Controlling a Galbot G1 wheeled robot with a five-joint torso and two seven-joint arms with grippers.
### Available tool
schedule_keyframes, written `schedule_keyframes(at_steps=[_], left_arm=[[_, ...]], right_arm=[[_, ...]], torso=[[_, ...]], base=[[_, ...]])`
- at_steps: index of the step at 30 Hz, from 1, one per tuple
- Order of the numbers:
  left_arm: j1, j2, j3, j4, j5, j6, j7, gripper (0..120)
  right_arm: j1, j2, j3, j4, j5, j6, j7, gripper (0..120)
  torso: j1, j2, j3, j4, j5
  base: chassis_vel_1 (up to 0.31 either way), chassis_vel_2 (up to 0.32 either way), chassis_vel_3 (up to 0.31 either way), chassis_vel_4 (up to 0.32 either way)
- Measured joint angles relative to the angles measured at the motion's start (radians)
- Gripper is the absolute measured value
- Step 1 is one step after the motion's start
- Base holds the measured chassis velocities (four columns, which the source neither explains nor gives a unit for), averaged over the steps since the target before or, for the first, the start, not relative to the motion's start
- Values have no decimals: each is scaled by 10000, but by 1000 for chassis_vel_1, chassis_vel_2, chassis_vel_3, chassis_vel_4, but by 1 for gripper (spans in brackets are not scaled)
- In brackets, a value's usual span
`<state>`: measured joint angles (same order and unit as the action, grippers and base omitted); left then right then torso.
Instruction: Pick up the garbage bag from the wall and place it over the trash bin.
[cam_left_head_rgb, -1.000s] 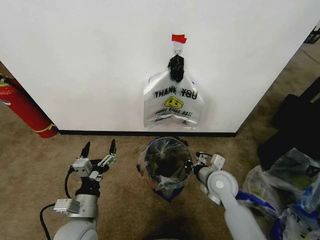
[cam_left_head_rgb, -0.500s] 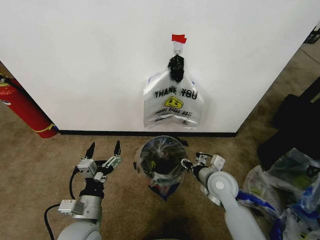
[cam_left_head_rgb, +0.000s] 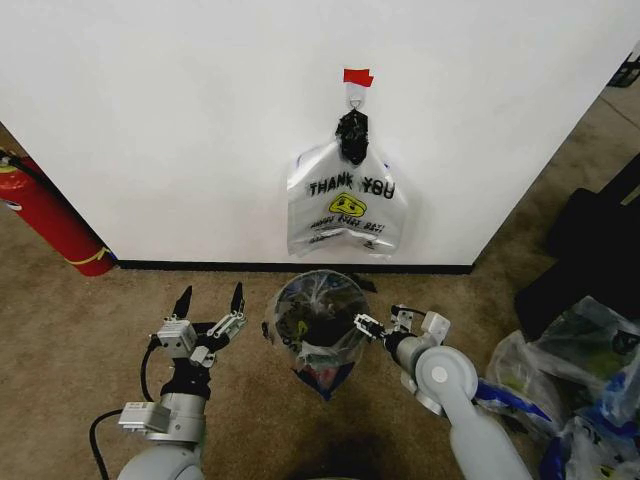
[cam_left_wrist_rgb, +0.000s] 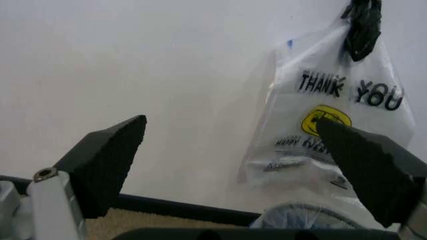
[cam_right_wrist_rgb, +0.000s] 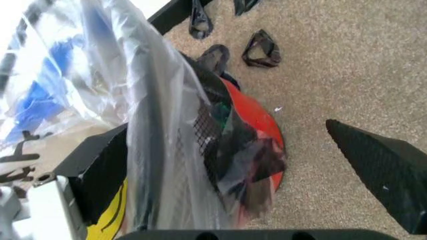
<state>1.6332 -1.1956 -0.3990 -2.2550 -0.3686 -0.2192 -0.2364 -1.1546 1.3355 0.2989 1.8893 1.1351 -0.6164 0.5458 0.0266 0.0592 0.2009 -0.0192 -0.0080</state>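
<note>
Low in the head view, the left gripper (cam_left_head_rgb: 210, 296) hangs spread and empty; the right gripper (cam_left_head_rgb: 379, 322) stands released beside the garbage bag (cam_left_head_rgb: 318, 330) draped over the trash bin (cam_right_wrist_rgb: 230, 125). Loosely seated film could slip off, or a nudge tip the bin.

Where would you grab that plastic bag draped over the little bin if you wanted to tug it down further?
Probably at the loose film on the garbage bag's outer wall, from the side. It hangs slack outside the trash bin's mesh, and the open right end effector already sits beside it.
</note>
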Motion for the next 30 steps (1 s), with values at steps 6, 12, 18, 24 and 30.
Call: schedule_keyframes(at_steps=[6, 12, 18, 24, 30], left_arm=[[-106, 24, -34, -12, 33, 12, -10, 100], [-347, 32, -244, 106, 94, 99, -67, 100], [-610, -184, -535, 439, 622, 44, -270, 100], [-443, -290, -532, 384, 987, -127, -80, 100], [-127, -333, -433, 153, 1581, -454, 284, 100]], right_arm=[[-343, -114, -14, 272, -1702, 1136, -1519, 100], [-1297, -303, 375, 1532, -4709, 3764, -2881, 100], [-3038, -157, 1228, 2521, -8314, 7199, -3532, 100], [-5144, 279, 1878, 3439, -10302, 8743, -3579, 100], [-6326, 617, 2421, 4186, -10698, 9200, -3624, 100]], torso=[[0, 0, 0, 0, 1], [0, 0, 0, 1, -3], [0, 0, -1, 1, -2], [0, 0, 0, -2, 0], [0, 0, -1, 0, -1]], base=[[0, 0, 0, 0], [0, 0, 0, 0], [0, 0, 0, 0], [0, 0, 0, 0], [0, 0, 0, 0]])
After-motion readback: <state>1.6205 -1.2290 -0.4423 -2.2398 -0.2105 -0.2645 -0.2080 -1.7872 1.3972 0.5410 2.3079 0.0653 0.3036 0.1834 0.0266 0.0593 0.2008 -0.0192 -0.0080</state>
